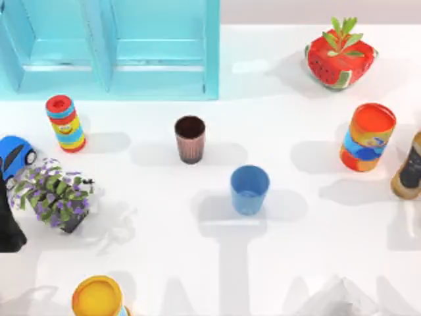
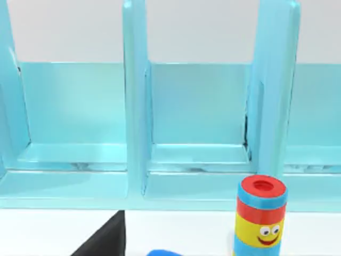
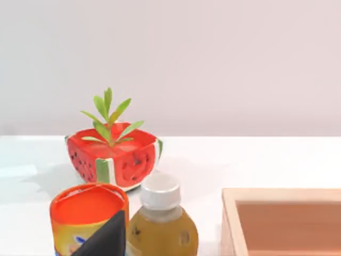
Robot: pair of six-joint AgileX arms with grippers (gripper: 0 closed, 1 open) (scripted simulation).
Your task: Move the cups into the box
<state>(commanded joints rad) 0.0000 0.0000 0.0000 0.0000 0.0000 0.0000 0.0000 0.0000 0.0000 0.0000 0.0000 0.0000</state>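
Note:
The dark brown-maroon ribbed cup (image 1: 190,139) stands upright near the table's middle. The plain blue cup (image 1: 249,189) stands upright a little to its right and nearer the front. A wooden box (image 3: 285,216) shows in the right wrist view, beside a bottle. My left arm (image 1: 8,227) sits parked at the table's left edge, far from both cups. A dark edge of my left gripper (image 2: 104,241) faces the blue shelf. A dark edge of my right gripper (image 3: 104,238) faces the orange can.
A light blue shelf (image 1: 118,49) spans the back left. A rainbow cylinder (image 1: 65,123), blue toy car (image 1: 14,157), purple plant (image 1: 56,194) and yellow container (image 1: 97,297) line the left. An orange can (image 1: 367,137), bottle (image 1: 409,168) and watermelon planter (image 1: 340,59) stand right.

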